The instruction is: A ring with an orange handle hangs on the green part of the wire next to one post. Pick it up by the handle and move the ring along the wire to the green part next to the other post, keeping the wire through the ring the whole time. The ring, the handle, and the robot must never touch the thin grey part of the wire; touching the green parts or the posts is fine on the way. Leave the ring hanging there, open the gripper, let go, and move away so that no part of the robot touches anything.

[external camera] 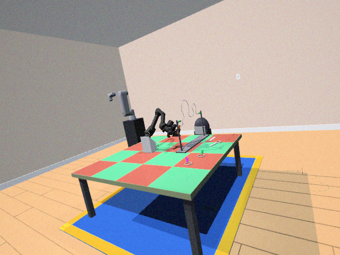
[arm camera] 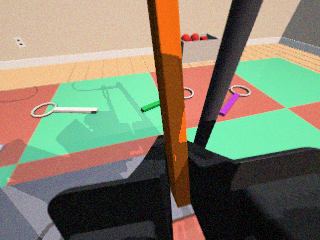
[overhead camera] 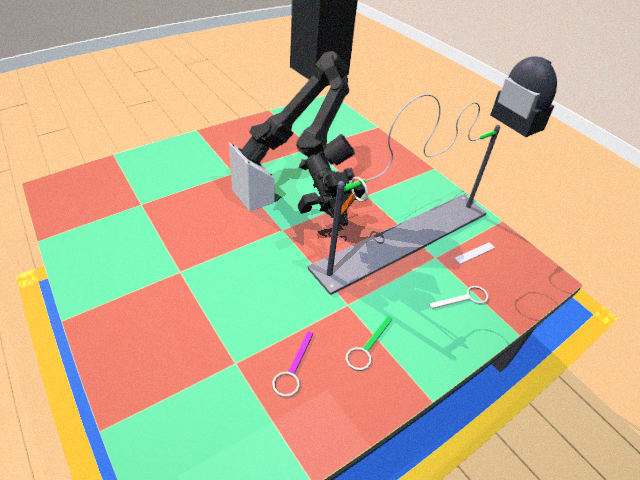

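Our gripper fingers [overhead camera: 343,219] clamp the orange handle [overhead camera: 347,203] [arm camera: 172,100], the white ring [overhead camera: 366,191] above them around the wire's green end [overhead camera: 354,185]; tilting while we advance could scrape the grey wire [overhead camera: 391,149].

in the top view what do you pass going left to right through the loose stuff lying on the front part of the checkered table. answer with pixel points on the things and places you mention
Purple-handled ring [overhead camera: 301,352] [arm camera: 230,104], green-handled ring [overhead camera: 377,333] [arm camera: 151,106], white-handled ring [overhead camera: 449,301] [arm camera: 76,110].
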You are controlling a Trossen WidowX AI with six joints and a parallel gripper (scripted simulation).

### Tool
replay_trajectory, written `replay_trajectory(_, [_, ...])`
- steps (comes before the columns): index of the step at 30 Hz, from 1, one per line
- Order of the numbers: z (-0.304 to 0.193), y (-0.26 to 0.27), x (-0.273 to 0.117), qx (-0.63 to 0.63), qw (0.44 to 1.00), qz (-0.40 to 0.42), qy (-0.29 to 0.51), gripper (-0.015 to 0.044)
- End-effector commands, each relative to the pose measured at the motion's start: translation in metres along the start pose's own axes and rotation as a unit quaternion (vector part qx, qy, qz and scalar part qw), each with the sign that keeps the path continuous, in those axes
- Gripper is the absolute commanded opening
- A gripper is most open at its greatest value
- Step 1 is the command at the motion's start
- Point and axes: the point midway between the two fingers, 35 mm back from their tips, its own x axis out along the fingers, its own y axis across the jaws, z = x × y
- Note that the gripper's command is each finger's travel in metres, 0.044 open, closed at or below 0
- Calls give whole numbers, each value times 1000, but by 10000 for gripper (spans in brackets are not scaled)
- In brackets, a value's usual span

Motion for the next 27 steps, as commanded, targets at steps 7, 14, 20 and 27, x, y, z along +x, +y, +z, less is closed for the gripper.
replay_trajectory(7, [-2, -1, 1, 3, 1000, -2, -1, -150])
replay_trajectory(14, [-2, -1, 1, 3, 1000, -2, -1, -150])
replay_trajectory(20, [-2, -1, 1, 0, 1000, -1, -1, -19])
replay_trajectory(27, [-2, 0, -1, 0, 1000, -1, -1, 160])
